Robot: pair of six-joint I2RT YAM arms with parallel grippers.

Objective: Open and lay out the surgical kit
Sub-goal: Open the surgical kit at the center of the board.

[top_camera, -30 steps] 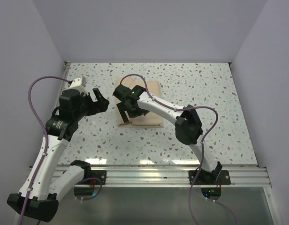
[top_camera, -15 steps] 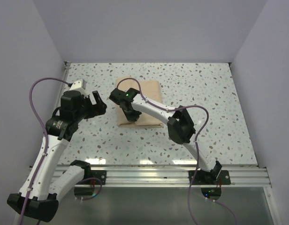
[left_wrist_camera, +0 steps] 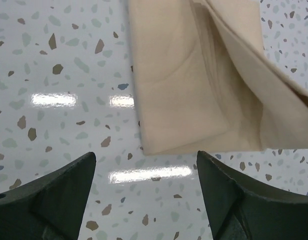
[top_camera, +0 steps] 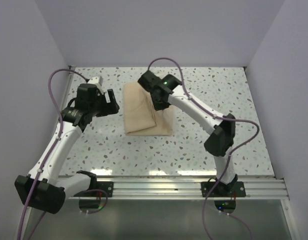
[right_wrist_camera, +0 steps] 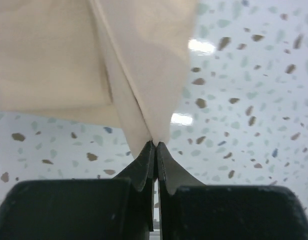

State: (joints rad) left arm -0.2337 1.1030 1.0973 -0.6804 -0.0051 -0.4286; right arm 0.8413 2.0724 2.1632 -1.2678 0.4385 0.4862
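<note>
The surgical kit shows only as a beige cloth wrap [top_camera: 144, 120] lying mid-table; the tray and instruments are hidden inside it. My right gripper [top_camera: 157, 103] is shut on a flap of the wrap and holds it raised above the bundle. In the right wrist view the fingertips [right_wrist_camera: 155, 145] pinch the folded edge of that flap [right_wrist_camera: 144, 65]. My left gripper [top_camera: 113, 102] stands open just left of the wrap, with only tabletop between its fingers [left_wrist_camera: 69, 185]. The wrap's near left corner [left_wrist_camera: 184, 100] lies just ahead of the left gripper [left_wrist_camera: 144, 160].
The speckled white table [top_camera: 219, 90] is walled on the left, back and right. An aluminium rail [top_camera: 159, 185] carrying both arm bases runs along the near edge. Purple cables loop above each arm.
My right gripper closed on the wrap's cloth and drew a flap up and toward the far right. My left gripper moved down a little, alongside the wrap's left edge.
</note>
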